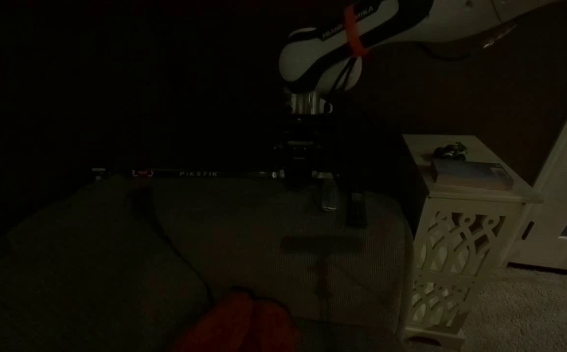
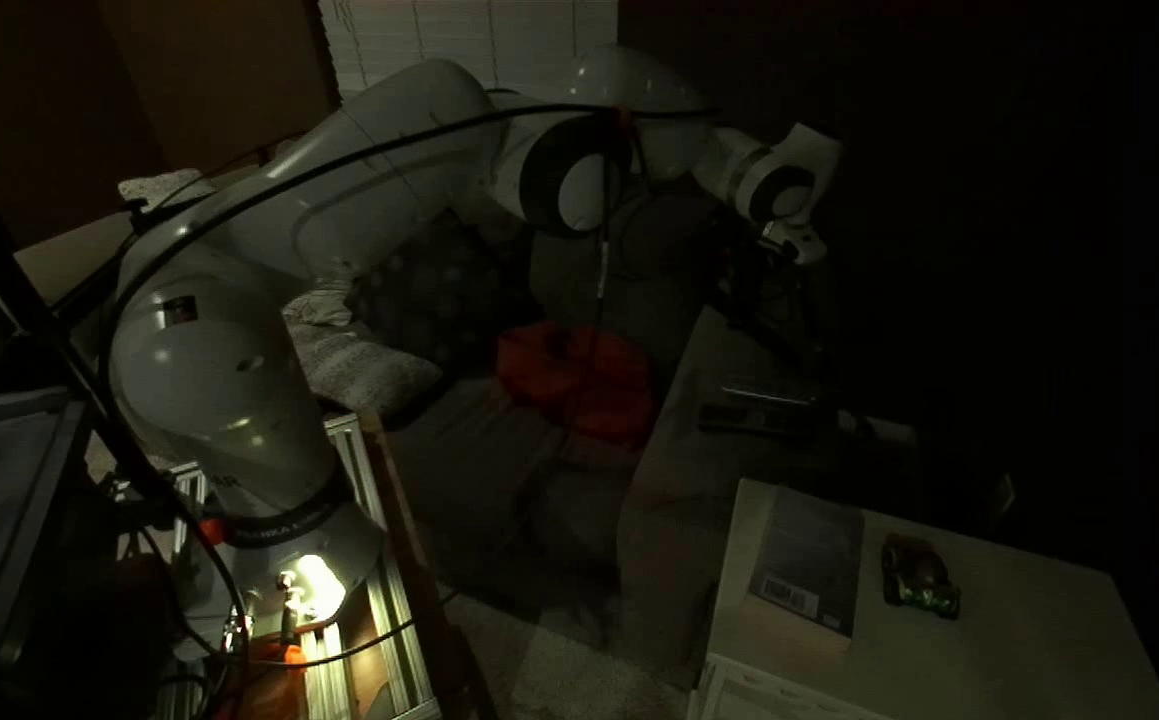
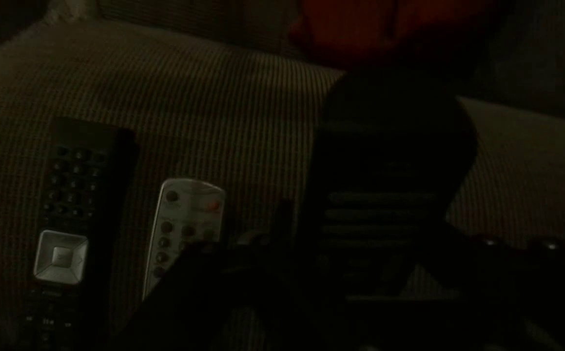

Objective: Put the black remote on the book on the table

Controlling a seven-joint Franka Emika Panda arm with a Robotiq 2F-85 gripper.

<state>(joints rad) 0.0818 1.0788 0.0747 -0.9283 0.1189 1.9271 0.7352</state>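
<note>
The black remote [image 3: 65, 239] lies on the couch [image 3: 180, 102], unheld. Just beside it sits the pale grey remote [image 3: 185, 214]; the gap is narrow, so the wrong one could be caught. Farther from the black remote hangs the pincer [image 1: 305, 171], too dark to tell how wide it stands or whether it holds anything. On the black remote's opposite side, the bench [image 2: 1019, 640] carries the book [image 2: 809, 560]; a skewed release could send the remote sliding off. What the lattice-sided bench contains can't be made out.
</note>
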